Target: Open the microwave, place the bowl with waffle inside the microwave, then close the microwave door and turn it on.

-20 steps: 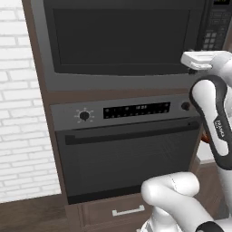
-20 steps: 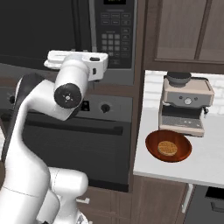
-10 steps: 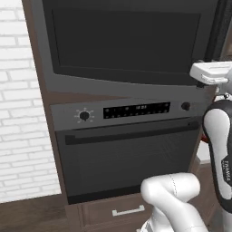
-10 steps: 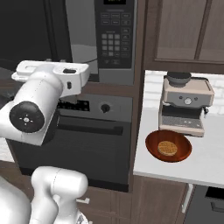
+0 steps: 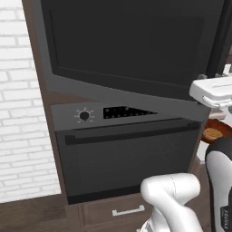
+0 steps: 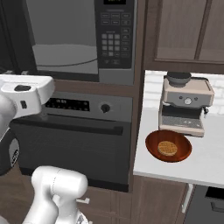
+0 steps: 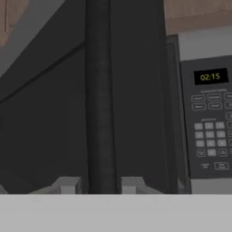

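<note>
The microwave (image 6: 78,39) is built in above the oven, and its pale cavity and black keypad (image 6: 114,41) show. The microwave door (image 5: 122,45) stands swung out toward me, its dark glass wide across the left base view. In the hand view my gripper (image 7: 98,186) is shut on the door's thick black handle (image 7: 100,99), one fingertip on each side. My white hand (image 5: 213,90) sits at the door's free end. The reddish-brown bowl (image 6: 168,146) with the golden waffle (image 6: 166,148) rests on the white counter (image 6: 205,162) to the right, apart from the gripper.
Below the microwave is a dark oven with a round knob (image 5: 84,115) and a long bar handle (image 5: 131,131). A silver coffee machine (image 6: 186,105) stands behind the bowl. A white brick wall (image 5: 18,113) bounds the left side. A drawer (image 5: 129,210) sits under the oven.
The microwave door has swung further open toward the base, pulled by my hand. The cavity is now exposed in the right base view. The bowl has not moved.
</note>
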Robot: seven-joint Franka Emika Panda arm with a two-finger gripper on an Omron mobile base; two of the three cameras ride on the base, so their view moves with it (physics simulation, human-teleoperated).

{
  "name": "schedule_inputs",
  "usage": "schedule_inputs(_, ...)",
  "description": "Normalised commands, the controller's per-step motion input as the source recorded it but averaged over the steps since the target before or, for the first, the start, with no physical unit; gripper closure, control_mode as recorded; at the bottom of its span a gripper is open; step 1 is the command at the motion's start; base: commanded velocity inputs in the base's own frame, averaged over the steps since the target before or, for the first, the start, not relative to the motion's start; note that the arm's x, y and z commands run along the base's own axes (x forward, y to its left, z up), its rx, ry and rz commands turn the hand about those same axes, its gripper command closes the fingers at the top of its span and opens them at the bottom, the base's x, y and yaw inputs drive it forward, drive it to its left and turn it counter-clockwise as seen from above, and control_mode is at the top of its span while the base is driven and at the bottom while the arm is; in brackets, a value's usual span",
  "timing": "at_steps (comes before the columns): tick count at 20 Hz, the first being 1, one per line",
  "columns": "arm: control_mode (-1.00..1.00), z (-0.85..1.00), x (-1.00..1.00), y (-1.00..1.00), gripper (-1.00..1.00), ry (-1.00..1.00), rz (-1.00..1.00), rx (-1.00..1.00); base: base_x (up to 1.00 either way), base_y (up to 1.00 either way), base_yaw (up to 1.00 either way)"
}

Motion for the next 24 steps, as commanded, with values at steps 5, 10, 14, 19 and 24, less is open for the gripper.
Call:
schedule_inputs(5, -1.0, 0.02, -1.0, 0.41, -1.0, 0.0, 0.0, -0.1, 0.0, 0.0, 0.0)
schedule_inputs(10, -1.0, 0.08, -1.0, 0.4, -1.0, 0.0, 0.0, -0.09, 0.0, 0.0, 0.0)
schedule_inputs(14, -1.0, 0.15, -1.0, 0.22, -1.0, 0.0, 0.0, -0.06, 0.0, 0.0, 0.0)
schedule_inputs(19, -1.0, 0.49, -0.82, -0.88, -1.0, 0.13, -0.04, 0.21, 0.0, 0.0, 0.0)
schedule_inputs(24, -1.0, 0.06, 0.46, -0.99, -1.0, 0.37, 0.06, 0.28, 0.0, 0.0, 0.0)
